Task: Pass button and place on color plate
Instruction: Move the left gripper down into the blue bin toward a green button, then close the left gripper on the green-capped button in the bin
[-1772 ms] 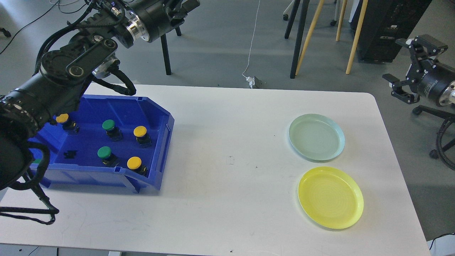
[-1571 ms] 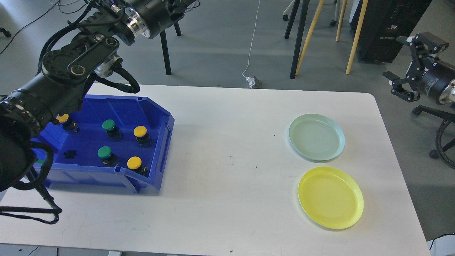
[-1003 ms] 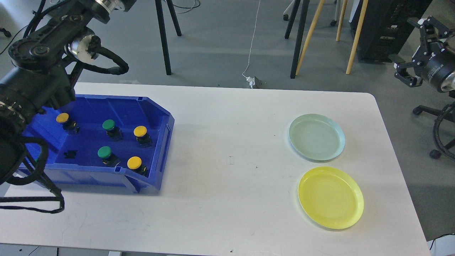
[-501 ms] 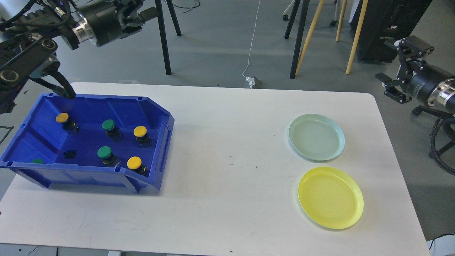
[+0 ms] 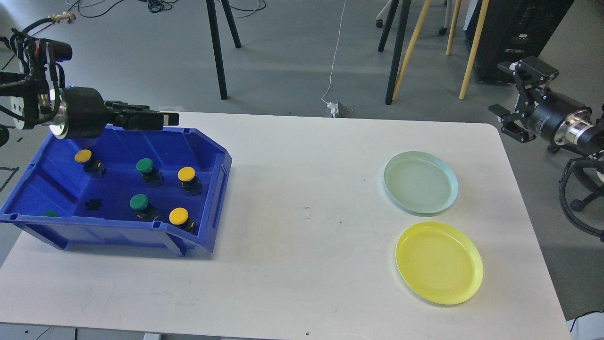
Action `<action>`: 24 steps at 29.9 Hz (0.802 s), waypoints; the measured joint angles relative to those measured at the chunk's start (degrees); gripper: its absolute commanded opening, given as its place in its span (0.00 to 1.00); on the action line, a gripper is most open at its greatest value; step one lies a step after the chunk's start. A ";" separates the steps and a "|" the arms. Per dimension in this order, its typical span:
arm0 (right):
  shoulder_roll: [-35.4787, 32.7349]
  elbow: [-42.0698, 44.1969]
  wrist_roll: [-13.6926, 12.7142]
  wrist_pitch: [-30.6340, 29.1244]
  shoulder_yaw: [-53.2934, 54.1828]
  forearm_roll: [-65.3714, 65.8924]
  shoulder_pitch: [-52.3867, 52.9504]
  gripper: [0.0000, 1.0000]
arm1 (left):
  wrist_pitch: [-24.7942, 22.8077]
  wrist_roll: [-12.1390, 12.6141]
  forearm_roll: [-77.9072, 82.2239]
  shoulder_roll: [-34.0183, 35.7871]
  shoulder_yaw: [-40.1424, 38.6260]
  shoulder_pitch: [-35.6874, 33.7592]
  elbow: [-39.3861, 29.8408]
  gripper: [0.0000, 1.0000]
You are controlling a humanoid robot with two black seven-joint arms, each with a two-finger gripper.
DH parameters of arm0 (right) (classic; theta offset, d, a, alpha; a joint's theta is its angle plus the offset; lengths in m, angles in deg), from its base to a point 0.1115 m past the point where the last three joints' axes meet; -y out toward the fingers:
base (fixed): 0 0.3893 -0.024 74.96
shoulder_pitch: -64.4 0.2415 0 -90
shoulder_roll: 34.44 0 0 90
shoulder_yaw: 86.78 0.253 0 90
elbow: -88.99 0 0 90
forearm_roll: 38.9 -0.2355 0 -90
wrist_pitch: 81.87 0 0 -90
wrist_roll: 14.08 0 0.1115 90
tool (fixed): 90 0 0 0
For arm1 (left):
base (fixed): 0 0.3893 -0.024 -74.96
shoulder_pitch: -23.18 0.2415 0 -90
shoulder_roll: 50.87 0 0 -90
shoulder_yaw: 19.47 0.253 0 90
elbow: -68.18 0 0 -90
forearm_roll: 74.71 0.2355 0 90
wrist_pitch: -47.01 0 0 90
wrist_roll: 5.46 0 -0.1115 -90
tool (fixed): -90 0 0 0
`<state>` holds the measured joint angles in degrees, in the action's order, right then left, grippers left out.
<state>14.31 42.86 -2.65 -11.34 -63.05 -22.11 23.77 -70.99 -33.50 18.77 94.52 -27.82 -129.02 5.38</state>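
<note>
A blue bin (image 5: 214,189) at the table's left holds several push buttons: yellow-capped ones (image 5: 187,174) (image 5: 179,216) (image 5: 83,156) and green-capped ones (image 5: 145,165) (image 5: 138,201). One more green cap (image 5: 49,213) is half hidden by the bin's front wall. A pale green plate (image 5: 421,182) and a yellow plate (image 5: 439,262) lie at the right, both bare. My left gripper (image 5: 167,119) points right, level over the bin's back rim and above the buttons, seen side-on and empty. My right gripper (image 5: 509,101) hangs open and empty off the table's far right corner.
A small black part (image 5: 93,204) lies on the bin floor. The white table (image 5: 306,212) spans the view. Chair and easel legs (image 5: 401,52) and a black cabinet (image 5: 514,38) stand on the floor behind it.
</note>
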 measured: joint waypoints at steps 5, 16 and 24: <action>0.02 -0.01 0.00 0.11 -0.06 0.00 -0.11 0.99 | 0.00 0.03 6.88 -1.97 0.66 2.02 8.30 0.99; 0.45 -0.02 0.05 0.66 0.00 0.00 -0.12 0.99 | 0.00 0.05 8.50 -16.28 11.33 1.10 30.87 0.98; 0.56 -0.09 0.03 1.35 0.01 -0.05 -0.07 0.99 | 0.00 0.03 7.32 -18.61 11.86 0.77 31.46 0.99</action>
<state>14.87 42.76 -2.62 -9.99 -63.04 -22.16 23.70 -70.99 -33.47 26.10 75.91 -15.96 -128.25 36.84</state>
